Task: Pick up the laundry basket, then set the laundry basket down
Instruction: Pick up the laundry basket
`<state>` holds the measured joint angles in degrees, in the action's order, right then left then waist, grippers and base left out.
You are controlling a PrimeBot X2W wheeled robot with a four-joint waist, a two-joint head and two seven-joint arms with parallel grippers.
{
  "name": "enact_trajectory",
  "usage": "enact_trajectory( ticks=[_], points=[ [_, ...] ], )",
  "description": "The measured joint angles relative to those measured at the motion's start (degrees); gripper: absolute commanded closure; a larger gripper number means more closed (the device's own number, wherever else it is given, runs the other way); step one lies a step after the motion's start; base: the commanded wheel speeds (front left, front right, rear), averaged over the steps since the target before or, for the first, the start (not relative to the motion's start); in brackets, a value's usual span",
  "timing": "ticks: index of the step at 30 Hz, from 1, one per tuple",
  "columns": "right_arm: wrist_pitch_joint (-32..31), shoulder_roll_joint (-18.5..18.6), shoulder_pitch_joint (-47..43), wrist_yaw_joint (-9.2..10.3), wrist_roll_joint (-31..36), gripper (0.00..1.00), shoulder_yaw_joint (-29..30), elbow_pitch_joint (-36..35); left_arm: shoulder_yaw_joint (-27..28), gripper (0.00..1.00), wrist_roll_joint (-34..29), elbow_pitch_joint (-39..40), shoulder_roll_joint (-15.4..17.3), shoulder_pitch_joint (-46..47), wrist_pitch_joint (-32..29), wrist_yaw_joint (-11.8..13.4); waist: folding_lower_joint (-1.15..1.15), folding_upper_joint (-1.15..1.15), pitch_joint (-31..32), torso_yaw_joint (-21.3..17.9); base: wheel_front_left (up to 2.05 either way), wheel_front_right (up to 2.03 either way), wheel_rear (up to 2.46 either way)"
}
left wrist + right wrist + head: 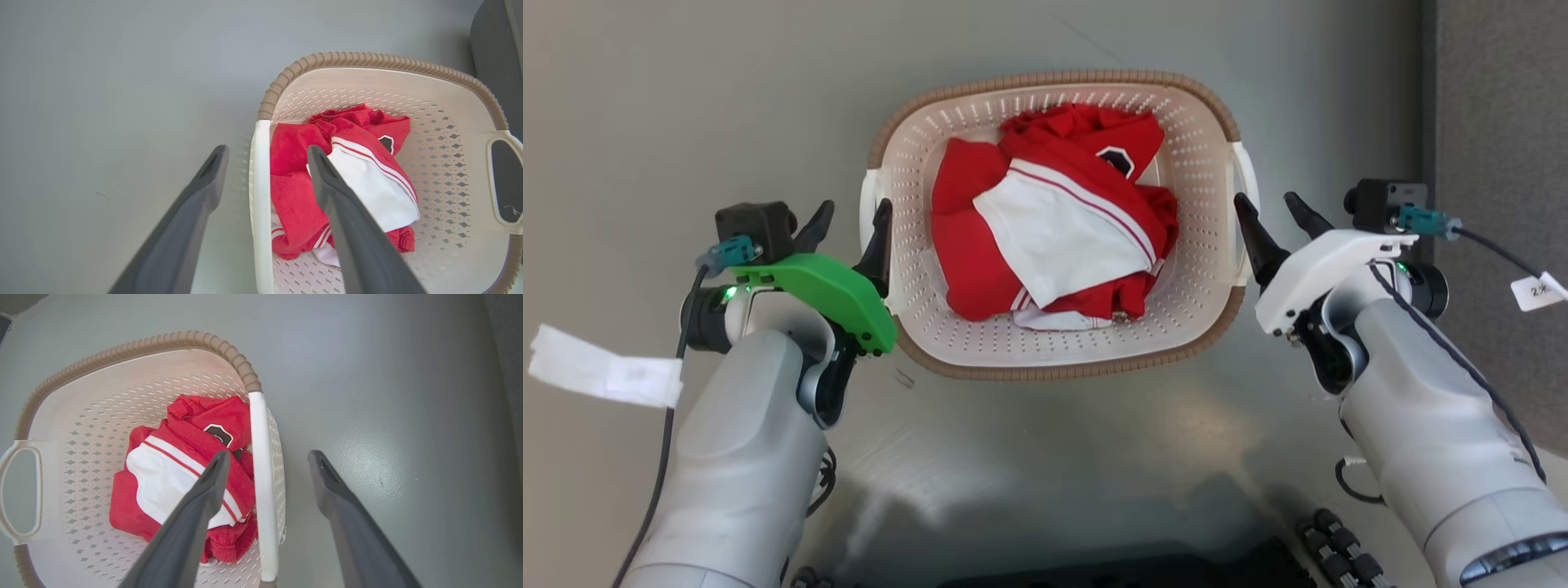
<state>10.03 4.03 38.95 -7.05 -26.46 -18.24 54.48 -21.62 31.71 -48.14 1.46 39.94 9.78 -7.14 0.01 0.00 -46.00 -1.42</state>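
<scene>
The laundry basket (1054,79) sits on the grey floor in front of me, cream and perforated with a brown rim, holding a red and white garment (1054,220). My left gripper (851,214) is open and straddles the basket's left white handle (261,183), one finger inside the basket (367,59) and one outside. My right gripper (1267,204) is open too, straddling the right white handle (258,457) of the basket (122,351) the same way. In the wrist views my left gripper (266,151) and right gripper (269,454) have gaps wider than the handles.
Smooth grey floor (686,106) surrounds the basket. A darker grey strip (1494,122) runs along the right side. My dark base (1135,572) lies at the bottom edge, and a white tag (605,371) hangs off the left arm's cable.
</scene>
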Motion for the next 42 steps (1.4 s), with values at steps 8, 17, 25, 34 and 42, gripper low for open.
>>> enact_trajectory(
  ticks=[8, 17, 25, 34, 42],
  points=[
    [-1.1, -0.2, 3.9, -0.01, -1.0, 0.00, -0.9, 3.3, -2.5, 0.00, 2.1, -3.3, -0.1, 3.3, -2.8, 0.0, 0.00, 0.00, -3.5, 0.1, 0.00, 0.00, 0.00],
    [-1.1, -0.3, 7.3, -0.01, -1.4, 0.00, -2.5, 6.1, -4.9, 0.00, 3.5, -5.2, -0.1, 6.5, -3.8, 0.0, 0.00, 0.00, -7.0, 0.4, 0.00, 0.00, 0.00],
    [-1.0, -0.3, 8.9, -0.02, -1.4, 0.51, -4.7, 7.6, -6.8, 0.18, 6.0, -6.7, -0.1, 7.3, -3.8, 0.0, 0.00, 0.00, -7.6, 1.0, 0.00, 0.00, 0.00],
    [-1.0, -0.2, 10.1, 0.00, -2.9, 1.00, -7.9, 7.9, -9.5, 1.00, 7.2, -7.0, -0.1, 8.6, -3.4, 0.0, 0.00, 0.00, -7.6, 1.4, 0.00, 0.00, 0.00],
    [-0.5, -0.2, 9.9, 0.01, -5.3, 1.00, -10.1, 8.2, -11.7, 1.00, 8.5, -8.8, -0.1, 8.8, -2.6, 0.0, 0.00, 0.00, -6.4, 1.6, 0.00, 0.00, 0.00]
  ],
)
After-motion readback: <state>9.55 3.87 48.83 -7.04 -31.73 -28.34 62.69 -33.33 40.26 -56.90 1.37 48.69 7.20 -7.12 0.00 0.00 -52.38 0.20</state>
